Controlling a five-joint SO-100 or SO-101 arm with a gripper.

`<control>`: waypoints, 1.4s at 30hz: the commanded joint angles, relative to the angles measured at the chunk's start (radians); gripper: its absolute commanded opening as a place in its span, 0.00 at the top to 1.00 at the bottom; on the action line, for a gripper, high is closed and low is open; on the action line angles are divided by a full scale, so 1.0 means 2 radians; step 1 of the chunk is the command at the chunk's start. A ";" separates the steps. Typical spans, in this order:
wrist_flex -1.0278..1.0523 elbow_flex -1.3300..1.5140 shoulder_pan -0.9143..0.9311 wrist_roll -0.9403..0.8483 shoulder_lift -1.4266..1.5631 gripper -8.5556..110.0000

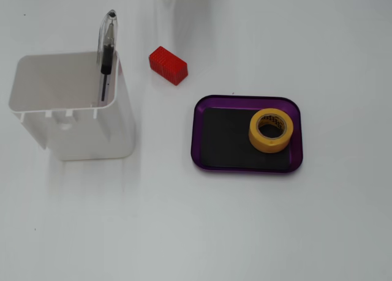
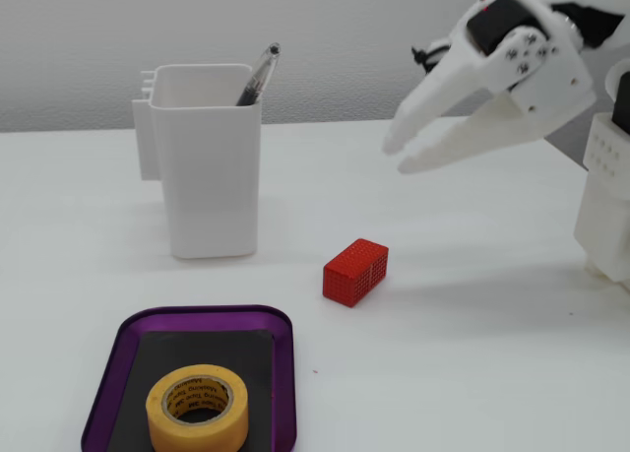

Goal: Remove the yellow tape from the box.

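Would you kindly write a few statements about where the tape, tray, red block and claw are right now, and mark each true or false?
1. The yellow tape lies flat inside the purple tray. True.
2. The claw is gripping the tape. False: it hangs in the air above the table, away from the tray, holding nothing.
3. The red block sits on the table outside the tray. True.
4. The pen lies on the tray beside the tape. False: it stands in the white container.
5. The tape stands on its edge. False: its hole faces up.
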 commanded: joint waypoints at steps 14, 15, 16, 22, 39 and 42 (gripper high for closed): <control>0.109 -0.518 -0.211 0.008 -0.555 0.81; 0.114 -0.546 -0.214 0.008 -0.587 0.81; 0.116 -0.574 -0.217 0.008 -0.618 0.81; 0.120 -0.709 -0.228 0.008 -0.775 0.82; 0.067 -0.742 -0.216 0.005 -0.920 0.82; 0.055 -0.742 -0.206 0.005 -0.920 0.82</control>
